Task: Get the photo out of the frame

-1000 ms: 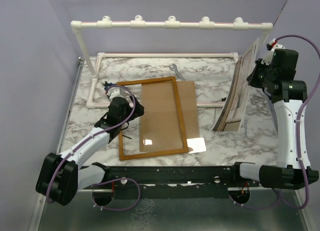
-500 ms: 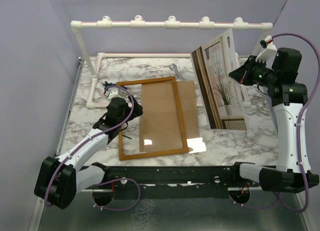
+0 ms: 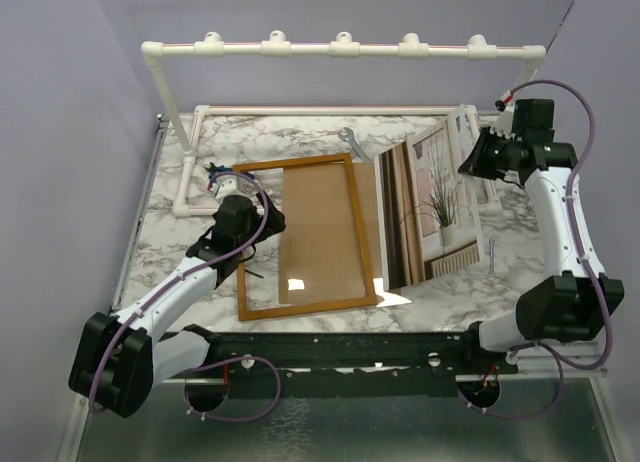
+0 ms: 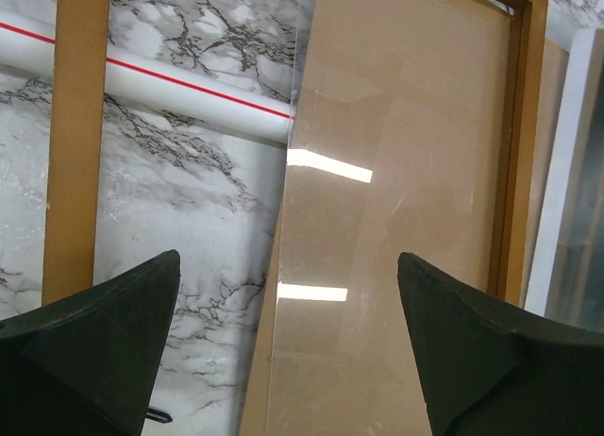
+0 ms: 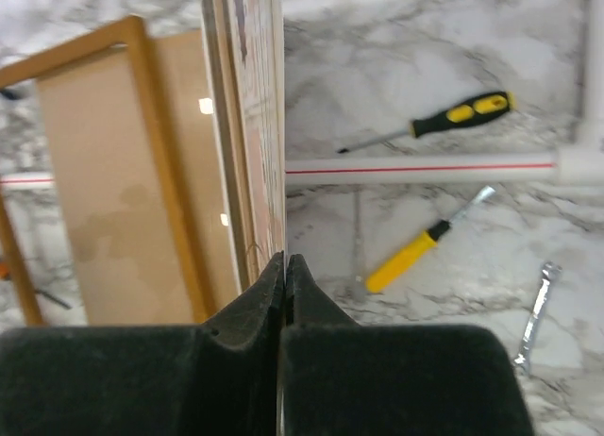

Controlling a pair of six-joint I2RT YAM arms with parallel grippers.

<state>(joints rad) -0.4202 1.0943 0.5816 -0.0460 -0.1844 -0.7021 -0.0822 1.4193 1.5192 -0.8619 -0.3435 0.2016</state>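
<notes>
The frame [image 3: 300, 237], with its orange-brown border, lies flat on the marble table, glass glinting, over a brown board [image 3: 375, 207]. The photo [image 3: 430, 207], showing curtains and a potted plant, stands tilted just right of the frame. My right gripper [image 3: 478, 162] is shut on its upper right edge. The right wrist view shows the photo [image 5: 260, 125] edge-on, running up from the pinched right gripper [image 5: 284, 266], with the frame [image 5: 165, 172] to its left. My left gripper [image 3: 262, 220] hovers open over the frame's left part. In the left wrist view, the glass's edge and bare marble [image 4: 75, 143] lie between the spread left gripper [image 4: 288, 360].
A white pipe rack [image 3: 340, 50] spans the back, and its base pipe [image 5: 425, 167] crosses the table. A yellow-black screwdriver [image 5: 462, 115], a yellow screwdriver [image 5: 411, 257] and a wrench [image 5: 533, 313] lie right of the photo. Another wrench [image 3: 350, 139] lies behind the frame.
My right arm has swung the photo from the far right in toward the frame and turned its picture side into view. The left arm and the frame have stayed put.
</notes>
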